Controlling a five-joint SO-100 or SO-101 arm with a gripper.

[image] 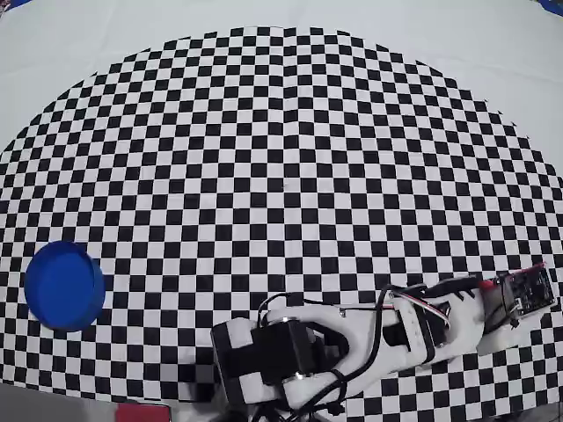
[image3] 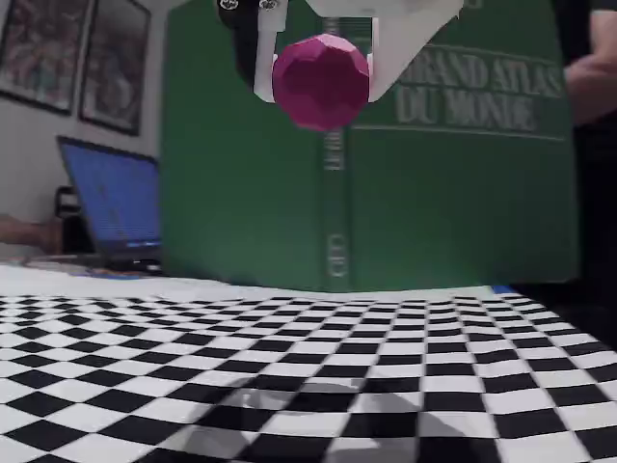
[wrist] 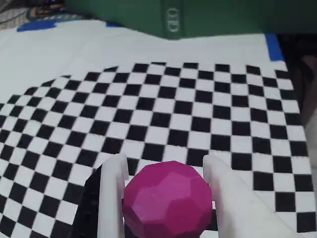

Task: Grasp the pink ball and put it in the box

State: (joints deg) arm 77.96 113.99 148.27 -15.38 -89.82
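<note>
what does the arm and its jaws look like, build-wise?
White printed arm with black motor blocks, loose black cables and a red-white wire bundle near the wrist. A small dark circuit board sits at the wrist end. The gripper has two flat white jaws, one backed by black.

One pink ball (wrist: pixel 167 202), one blue box (image: pixel 64 285) at lower left overhead, one green atlas (image3: pixel 386 164), one laptop (image3: pixel 116 207), two framed pictures (image3: pixel 43 48).

Overhead view straight down on checkered mat (image: pixel 290 158), wrist view close behind pincer (wrist: pixel 166 198), fixed view table-level
</note>
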